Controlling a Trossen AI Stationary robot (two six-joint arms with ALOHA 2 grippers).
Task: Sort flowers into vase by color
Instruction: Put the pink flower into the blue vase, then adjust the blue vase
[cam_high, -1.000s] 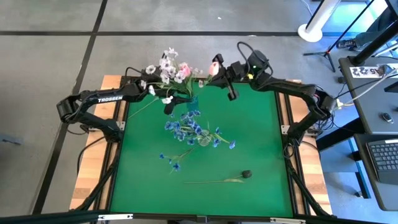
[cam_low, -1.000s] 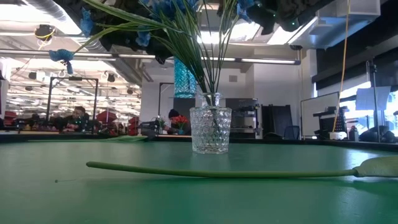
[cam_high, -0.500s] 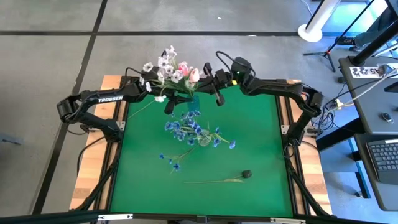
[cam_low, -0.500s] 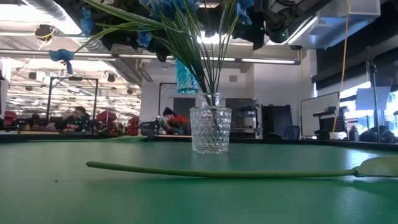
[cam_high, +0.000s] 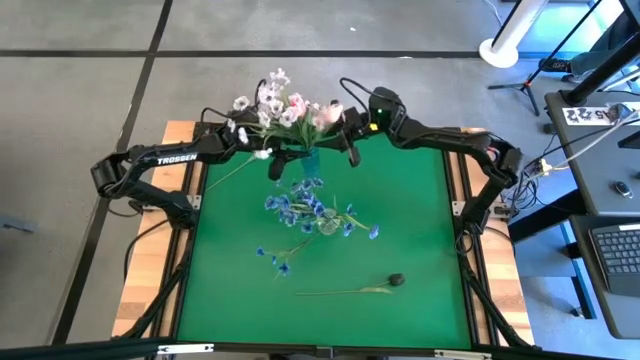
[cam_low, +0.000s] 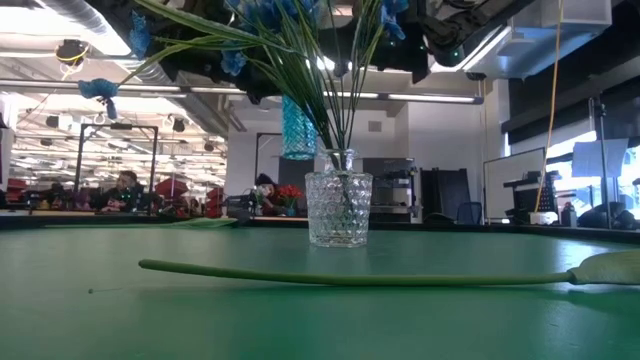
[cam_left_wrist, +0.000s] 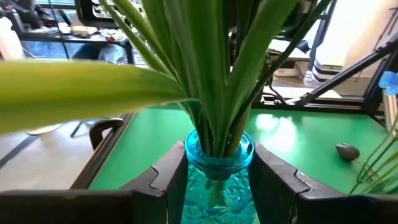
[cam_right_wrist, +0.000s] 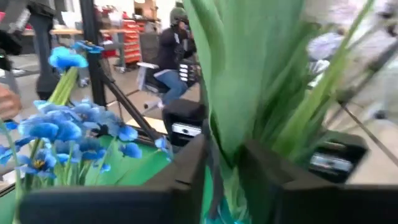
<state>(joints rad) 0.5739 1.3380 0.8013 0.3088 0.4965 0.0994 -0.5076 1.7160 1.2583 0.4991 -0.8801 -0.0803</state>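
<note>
Left gripper (cam_left_wrist: 214, 186) clamped the blue vase (cam_left_wrist: 219, 163) at the bench's far edge. Right gripper (cam_right_wrist: 224, 163) was releasing a pink tulip (cam_high: 327, 115) stem, stem upright, mouth directly below those jaws.

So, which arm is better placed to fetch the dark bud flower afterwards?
Right, probably. The dark bud lies on the table's right half, nearer that arm. The left gripper clasps the blue vase and has to steady it; the right gripper only needs to finish releasing its pink tulip there.
</note>
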